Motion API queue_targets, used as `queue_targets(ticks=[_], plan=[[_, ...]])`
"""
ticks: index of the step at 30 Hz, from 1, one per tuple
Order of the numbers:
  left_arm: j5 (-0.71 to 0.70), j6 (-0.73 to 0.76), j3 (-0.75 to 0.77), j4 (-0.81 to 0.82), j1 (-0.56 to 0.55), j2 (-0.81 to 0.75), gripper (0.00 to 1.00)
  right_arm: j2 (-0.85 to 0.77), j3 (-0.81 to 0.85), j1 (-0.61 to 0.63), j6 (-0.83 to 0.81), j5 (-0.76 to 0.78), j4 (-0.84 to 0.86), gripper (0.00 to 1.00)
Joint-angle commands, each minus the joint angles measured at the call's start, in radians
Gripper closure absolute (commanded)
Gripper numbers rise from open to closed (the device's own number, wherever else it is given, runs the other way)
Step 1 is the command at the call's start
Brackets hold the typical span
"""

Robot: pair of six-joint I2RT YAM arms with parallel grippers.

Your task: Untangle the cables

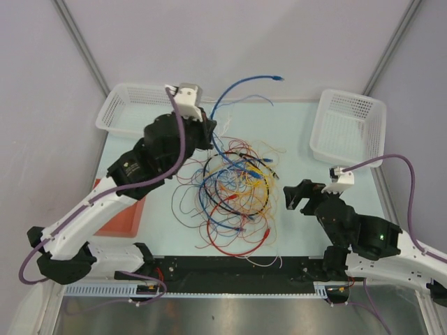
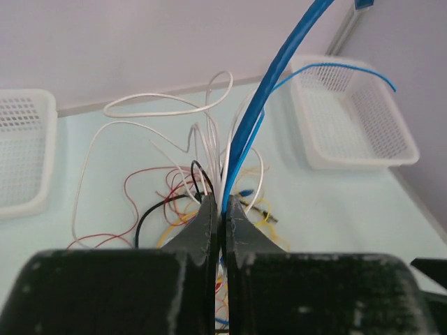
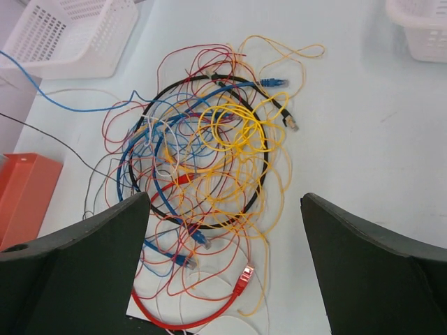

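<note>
The cables (image 1: 234, 185) lie in a tangled pile of red, blue, yellow, black and white loops at the table's middle, seen also in the right wrist view as cables (image 3: 202, 153). My left gripper (image 1: 215, 134) is at the pile's far left edge, shut on a thick blue cable (image 2: 272, 77) together with a few thin white wires (image 2: 209, 150). The blue cable rises from the jaws and arcs away to its plug tip (image 1: 279, 77). My right gripper (image 1: 297, 195) hovers open to the right of the pile, nothing between its fingers; a red cable's plug (image 3: 242, 279) lies below it.
Two white mesh baskets stand at the back, one left (image 1: 136, 108) and one right (image 1: 348, 125). An orange-red box (image 1: 120, 220) sits at the table's left edge under my left arm. A black rail (image 1: 230, 269) runs along the near edge.
</note>
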Motion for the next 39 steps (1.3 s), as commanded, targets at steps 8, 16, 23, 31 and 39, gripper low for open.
queue_targets(ticks=[8, 16, 23, 31, 39], plan=[[-0.362, 0.183, -0.135, -0.074, -0.255, 0.206, 0.99, -0.034, 0.066, -0.004, -0.019, 0.083, -0.05, 0.05], [-0.303, 0.08, -0.186, -0.096, -0.255, 0.192, 0.26, -0.023, 0.076, -0.005, -0.023, 0.102, -0.07, 0.05], [-0.243, 0.002, -0.29, -0.027, -0.249, 0.123, 0.15, 0.061, 0.075, -0.007, -0.016, 0.082, -0.056, 0.04], [-0.07, -0.167, -0.46, 0.093, -0.197, 0.181, 0.22, 0.09, 0.075, -0.007, 0.0, 0.067, -0.059, 0.04], [0.085, -0.313, -0.551, 0.197, -0.017, 0.25, 0.23, 0.064, 0.076, -0.01, 0.041, 0.056, -0.11, 0.04]])
